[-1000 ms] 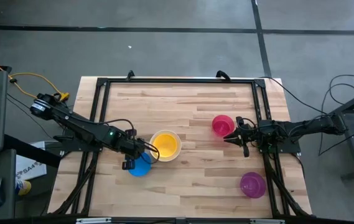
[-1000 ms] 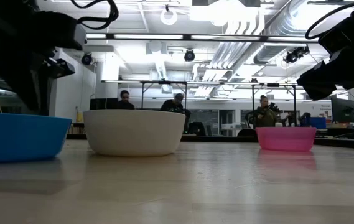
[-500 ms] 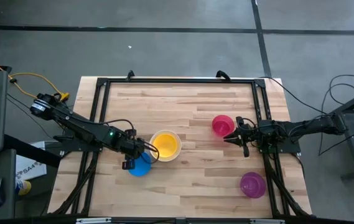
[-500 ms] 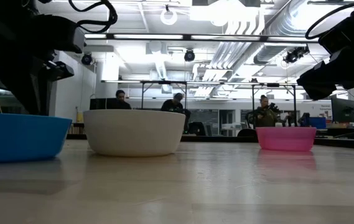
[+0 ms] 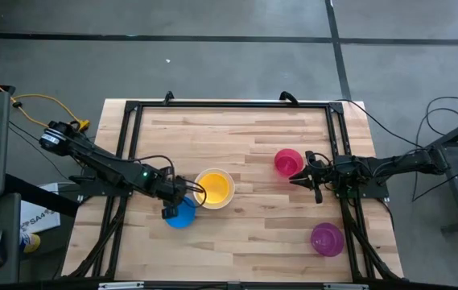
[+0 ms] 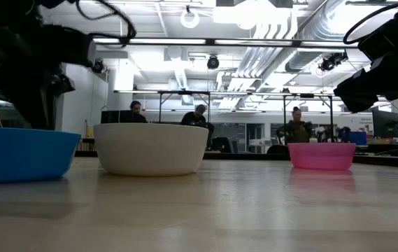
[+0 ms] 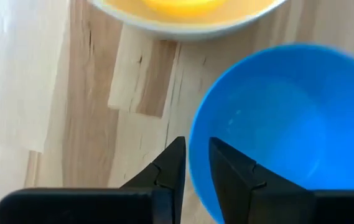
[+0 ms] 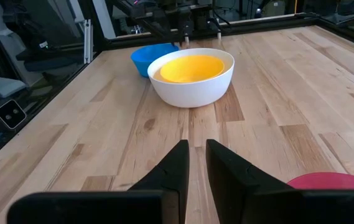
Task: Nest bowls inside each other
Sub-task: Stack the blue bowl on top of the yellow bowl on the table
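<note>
The blue bowl (image 5: 185, 217) (image 7: 276, 124) stands on its base at the table's left near part. Beside it, the yellow bowl (image 5: 215, 188) (image 8: 192, 67) sits inside the white bowl (image 5: 198, 179) (image 8: 192, 90). The pink-red bowl (image 5: 286, 159) stands at the right. The purple bowl (image 5: 326, 238) stands at the right near corner. My left gripper (image 5: 173, 211) (image 7: 196, 149) points down at the blue bowl's left rim, open by a narrow gap. One finger is over the inside, the other over the wood outside. My right gripper (image 5: 295, 178) (image 8: 197, 146) waits level beside the pink-red bowl, narrowly open and with nothing between its fingers. My left gripper has its two fingers on either side of the blue bowl's left rim (image 7: 193, 163), coming from above. Whether a finger touches the rim, I cannot tell. The bowl stands upright on the table.
A black frame (image 5: 229, 105) runs along the table's far, left and right sides. Bare wood lies between the white bowl and the pink-red bowl and along the near edge. In the low view, people sit far behind the table.
My left gripper has turned a little about the line it points along, staying at the blue bowl's rim. The bowl has kept its place.
</note>
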`<state>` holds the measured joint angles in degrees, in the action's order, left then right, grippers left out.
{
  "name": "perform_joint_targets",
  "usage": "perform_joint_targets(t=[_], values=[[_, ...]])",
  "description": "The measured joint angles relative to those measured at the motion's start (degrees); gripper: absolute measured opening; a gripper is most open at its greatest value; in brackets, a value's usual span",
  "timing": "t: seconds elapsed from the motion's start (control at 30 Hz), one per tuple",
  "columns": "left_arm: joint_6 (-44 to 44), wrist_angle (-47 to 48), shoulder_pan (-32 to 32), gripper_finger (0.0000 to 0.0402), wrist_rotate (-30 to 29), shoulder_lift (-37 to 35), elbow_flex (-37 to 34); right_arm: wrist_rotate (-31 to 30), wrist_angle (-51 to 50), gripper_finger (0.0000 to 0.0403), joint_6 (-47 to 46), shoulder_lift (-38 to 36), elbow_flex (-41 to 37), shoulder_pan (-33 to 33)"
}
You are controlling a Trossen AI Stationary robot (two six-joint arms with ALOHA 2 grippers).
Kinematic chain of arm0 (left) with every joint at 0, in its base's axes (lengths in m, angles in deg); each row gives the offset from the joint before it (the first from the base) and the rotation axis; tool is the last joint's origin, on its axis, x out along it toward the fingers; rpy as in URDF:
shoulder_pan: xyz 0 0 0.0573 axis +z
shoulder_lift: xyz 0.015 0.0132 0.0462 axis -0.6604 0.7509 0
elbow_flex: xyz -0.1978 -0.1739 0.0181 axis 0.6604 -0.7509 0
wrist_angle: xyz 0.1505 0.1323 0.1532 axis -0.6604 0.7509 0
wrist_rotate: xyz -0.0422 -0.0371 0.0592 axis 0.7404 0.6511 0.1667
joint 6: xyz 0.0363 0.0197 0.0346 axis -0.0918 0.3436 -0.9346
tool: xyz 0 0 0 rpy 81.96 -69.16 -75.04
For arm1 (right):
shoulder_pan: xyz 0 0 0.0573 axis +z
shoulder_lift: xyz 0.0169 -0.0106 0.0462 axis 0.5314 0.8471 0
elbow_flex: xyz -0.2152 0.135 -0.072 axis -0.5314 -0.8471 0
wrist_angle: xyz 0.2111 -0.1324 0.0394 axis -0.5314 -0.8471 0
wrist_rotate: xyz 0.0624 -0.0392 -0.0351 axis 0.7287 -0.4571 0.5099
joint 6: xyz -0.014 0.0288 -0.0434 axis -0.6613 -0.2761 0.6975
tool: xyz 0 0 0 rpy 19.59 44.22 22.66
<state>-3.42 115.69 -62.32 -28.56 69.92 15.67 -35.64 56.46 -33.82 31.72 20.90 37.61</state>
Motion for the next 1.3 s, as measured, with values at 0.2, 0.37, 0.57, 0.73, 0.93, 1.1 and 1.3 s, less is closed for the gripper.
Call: perform_joint_targets(t=[0.2,0.37,0.57,0.73,0.93,1.1,1.3], values=[[0.9,-1.9,0.0,0.0071,0.4,0.0,-2.1,0.0,0.0,0.0048,0.0,0.0,0.0,0.0],[1.6,-3.4,0.0,0.0071,1.6,0.0,-3.6,0.0,0.0,0.0048,0.0,0.0,0.0,0.0],[2.3,-3.6,0.0,0.007,2.3,0.0,-3.8,0.0,0.0,0.0048,0.0,0.0,0.0,0.0],[2.3,-3.6,0.0,0.007,2.4,0.0,-3.8,0.0,0.0,0.0048,0.0,0.0,0.0,0.0],[2.3,-3.6,0.0,0.007,2.3,-0.2,-3.8,0.0,0.0,0.0048,0.0,0.0,0.0,0.0],[2.3,-3.5,0.0,0.007,2.2,-0.3,-3.7,0.0,0.0,0.0048,0.0,0.0,0.0,0.0],[2.3,-3.4,0.0,0.007,2.2,-0.3,-3.7,0.0,0.0,0.0048,0.0,0.0,0.0,0.0]])
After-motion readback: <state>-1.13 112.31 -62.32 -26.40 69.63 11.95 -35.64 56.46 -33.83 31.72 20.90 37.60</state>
